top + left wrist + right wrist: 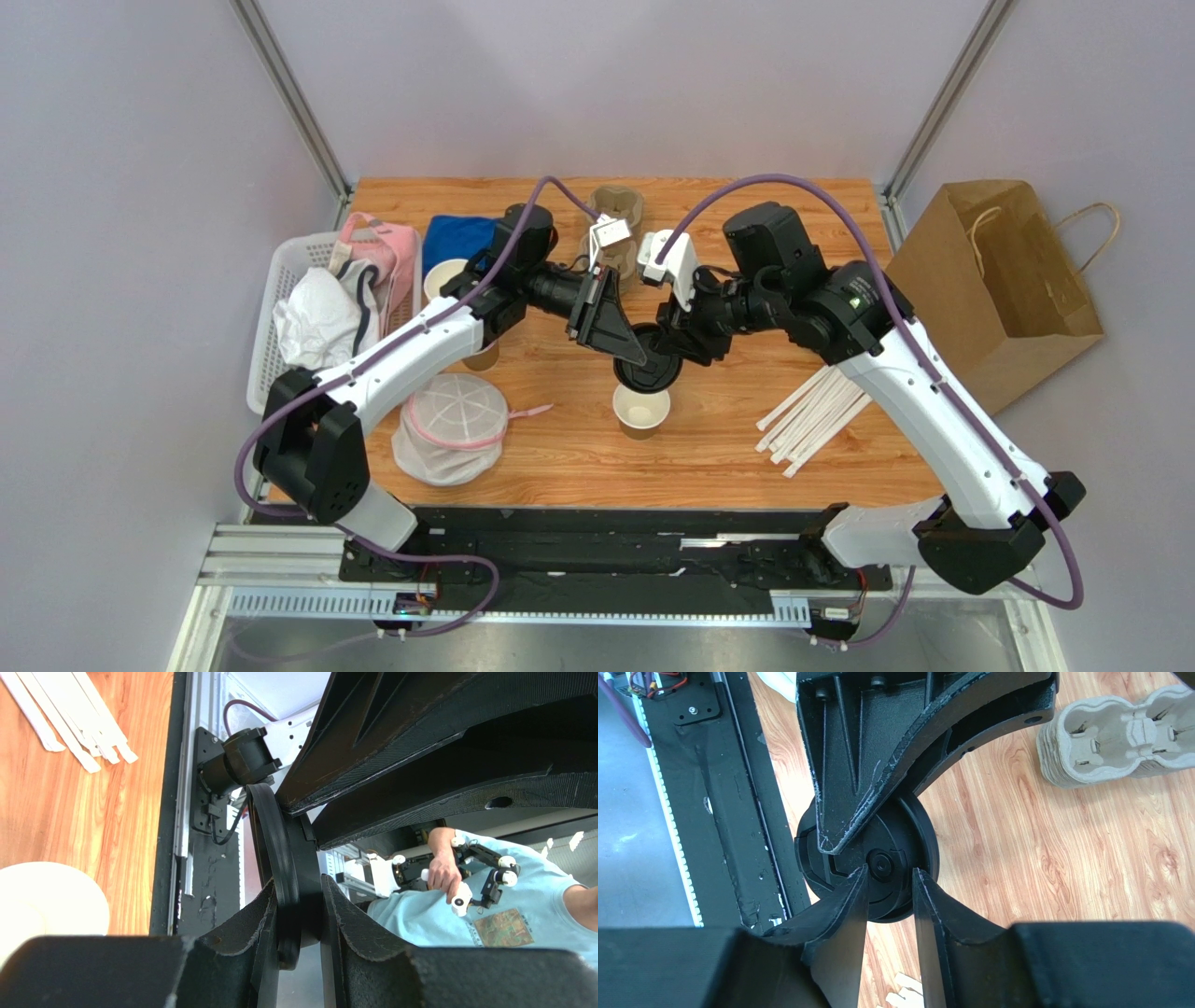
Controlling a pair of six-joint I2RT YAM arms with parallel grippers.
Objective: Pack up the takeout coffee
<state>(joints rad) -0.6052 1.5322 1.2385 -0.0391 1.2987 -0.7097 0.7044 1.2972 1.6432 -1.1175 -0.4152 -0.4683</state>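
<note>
Pressing the black lid [648, 370] onto the open paper cup [641, 409], which stands on the counter [561, 462] just by it, is best done level and centred. The lid's rim is clenched by the left claw [298, 903]. Whether the right claw [889, 882] grips it cannot be told.

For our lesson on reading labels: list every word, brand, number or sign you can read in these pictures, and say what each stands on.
No text can be read in any view.
Square print on the light blue T-shirt: too blurred to read.
Brown paper bag: no print shows.
Pulp cup carrier: no markings show.
</note>
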